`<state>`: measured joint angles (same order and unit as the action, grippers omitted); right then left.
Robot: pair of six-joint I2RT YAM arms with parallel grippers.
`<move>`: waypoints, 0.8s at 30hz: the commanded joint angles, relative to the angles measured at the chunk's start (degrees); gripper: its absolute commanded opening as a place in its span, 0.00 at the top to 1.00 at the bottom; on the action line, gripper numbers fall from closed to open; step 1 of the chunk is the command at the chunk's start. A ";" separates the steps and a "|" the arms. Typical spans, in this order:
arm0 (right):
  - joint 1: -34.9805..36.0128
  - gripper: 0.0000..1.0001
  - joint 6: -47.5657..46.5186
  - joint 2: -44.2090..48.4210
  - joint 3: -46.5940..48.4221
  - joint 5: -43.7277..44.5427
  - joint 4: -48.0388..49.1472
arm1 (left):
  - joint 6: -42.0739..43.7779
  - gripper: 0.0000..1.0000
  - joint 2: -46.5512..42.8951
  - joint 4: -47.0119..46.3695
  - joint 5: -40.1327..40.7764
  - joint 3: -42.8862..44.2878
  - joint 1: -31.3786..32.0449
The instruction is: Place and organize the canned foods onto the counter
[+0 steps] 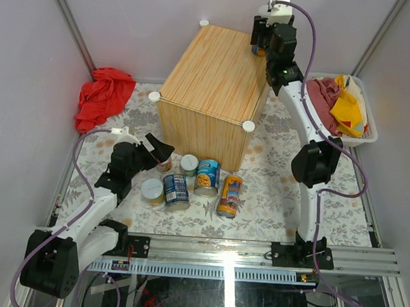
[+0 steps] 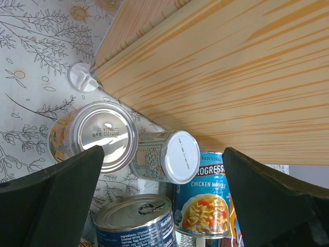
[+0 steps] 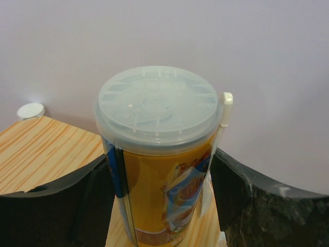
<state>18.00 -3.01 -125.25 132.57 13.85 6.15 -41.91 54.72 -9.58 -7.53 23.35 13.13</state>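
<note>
My right gripper (image 1: 261, 47) is at the far right corner of the counter (image 1: 213, 77), shut on a tall orange-blue can (image 3: 159, 170) with a clear plastic lid. The can stands upright over the wood (image 3: 46, 149). Several canned foods lie on the table in front of the counter: a short can (image 1: 152, 190), two blue-labelled cans (image 1: 176, 191) (image 1: 207, 176), a small can (image 1: 188, 164) and a tipped orange can (image 1: 229, 195). My left gripper (image 1: 160, 149) hangs open over them. Between its fingers I see a silver-ended can (image 2: 100, 135), a white-ended can (image 2: 172, 157) and a chicken noodle can (image 2: 211, 200).
A red cloth (image 1: 104, 95) lies at the back left by the wall. A white basket (image 1: 365, 135) full of cloths stands at the right, beside the right arm. White round caps (image 1: 248, 126) mark the counter's corners. A floral cloth (image 1: 272, 185) covers the table.
</note>
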 commanded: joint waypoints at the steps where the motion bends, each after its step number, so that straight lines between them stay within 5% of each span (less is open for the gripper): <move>1: 2.02 1.00 -0.43 2.70 2.91 -0.42 10.11 | 0.78 0.00 -2.08 -3.49 0.11 -1.15 0.30; 13: 2.20 0.99 -0.78 3.54 -0.17 -0.52 9.48 | 0.36 0.00 -1.91 -3.59 -0.26 -1.65 0.41; 24: 5.05 0.98 1.78 -2.70 7.56 -3.62 9.52 | 0.65 0.00 -2.80 -2.22 -0.04 -1.86 0.35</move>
<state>20.75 -2.92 -127.17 133.88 12.40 7.62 -41.95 52.95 -9.56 -7.53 21.76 13.13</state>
